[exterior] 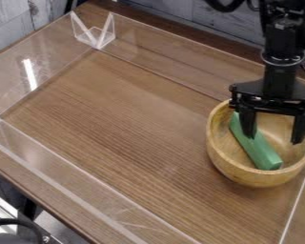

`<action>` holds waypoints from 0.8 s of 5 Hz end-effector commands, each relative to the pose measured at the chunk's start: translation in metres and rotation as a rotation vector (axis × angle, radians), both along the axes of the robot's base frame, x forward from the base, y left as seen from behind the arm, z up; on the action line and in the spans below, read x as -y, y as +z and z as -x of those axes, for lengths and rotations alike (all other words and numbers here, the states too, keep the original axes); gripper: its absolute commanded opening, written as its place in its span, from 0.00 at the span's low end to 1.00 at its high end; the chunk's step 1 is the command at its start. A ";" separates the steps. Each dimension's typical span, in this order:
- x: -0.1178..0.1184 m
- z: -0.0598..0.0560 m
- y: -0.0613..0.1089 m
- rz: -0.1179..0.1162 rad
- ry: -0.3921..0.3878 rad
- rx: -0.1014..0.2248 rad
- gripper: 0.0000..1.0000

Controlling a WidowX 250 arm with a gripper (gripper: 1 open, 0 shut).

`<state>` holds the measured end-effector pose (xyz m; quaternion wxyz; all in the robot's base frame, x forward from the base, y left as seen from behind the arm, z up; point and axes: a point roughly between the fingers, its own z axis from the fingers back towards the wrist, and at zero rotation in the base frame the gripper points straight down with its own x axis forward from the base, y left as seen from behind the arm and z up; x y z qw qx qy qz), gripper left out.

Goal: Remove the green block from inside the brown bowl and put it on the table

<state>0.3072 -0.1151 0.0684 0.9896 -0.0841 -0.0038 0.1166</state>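
Tool [274, 131] (jaws spread) over green block [258, 151].

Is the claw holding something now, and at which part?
Nothing is held. The claw is open, its fingers down inside the brown bowl astride the green block.

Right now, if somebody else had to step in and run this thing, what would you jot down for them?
Tool: open, pointing straight down into the bowl, one finger on each side of the block; nothing held.
Block: lying inside the bowl, tilted against its inner slope.
Bowl: at the table's right side, by the clear wall.
Done: tool is lined up over the block.
Left: close on the block, lift it out, set it on the table.
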 end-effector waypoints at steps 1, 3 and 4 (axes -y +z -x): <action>-0.003 -0.006 0.010 0.019 0.021 0.036 1.00; -0.005 -0.008 0.007 0.028 0.032 0.040 1.00; -0.006 -0.007 -0.002 0.026 0.038 0.042 1.00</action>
